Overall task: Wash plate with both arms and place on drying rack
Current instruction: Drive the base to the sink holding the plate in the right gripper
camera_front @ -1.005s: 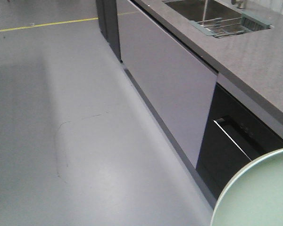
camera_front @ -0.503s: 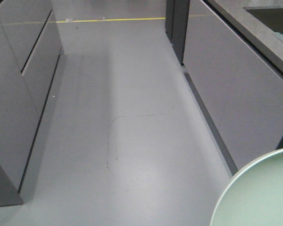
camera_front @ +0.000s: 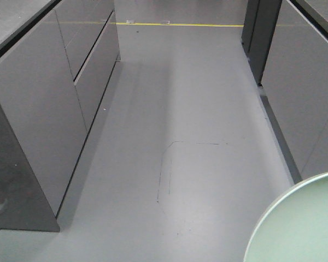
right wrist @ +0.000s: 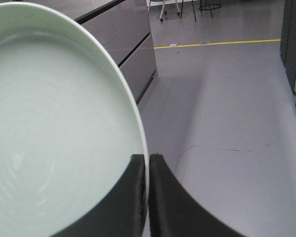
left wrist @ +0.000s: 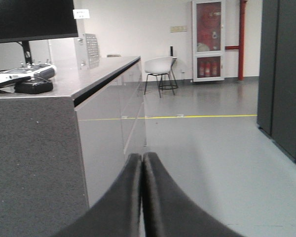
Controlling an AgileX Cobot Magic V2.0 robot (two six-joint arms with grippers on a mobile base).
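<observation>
The pale mint-green plate (right wrist: 54, 133) fills the left of the right wrist view, held on edge. My right gripper (right wrist: 147, 159) is shut on the plate's rim, one finger on each face. Part of the plate (camera_front: 306, 224) shows at the bottom right of the front view, above the floor. My left gripper (left wrist: 142, 157) is shut and empty, held in the air beside a grey counter (left wrist: 34, 128). The drying rack is out of view.
Grey cabinets (camera_front: 49, 103) stand along the left of the aisle and dark cabinets (camera_front: 311, 82) along the right, with grey floor (camera_front: 180, 109) between. A yellow floor line (camera_front: 175, 24) crosses far ahead. A monitor and devices (left wrist: 24, 74) sit on the left counter. Chairs (left wrist: 160, 69) stand far back.
The front view has swung left: the sink counter and rack have left the frame and the left cabinets have come in. The plate stays at the bottom right.
</observation>
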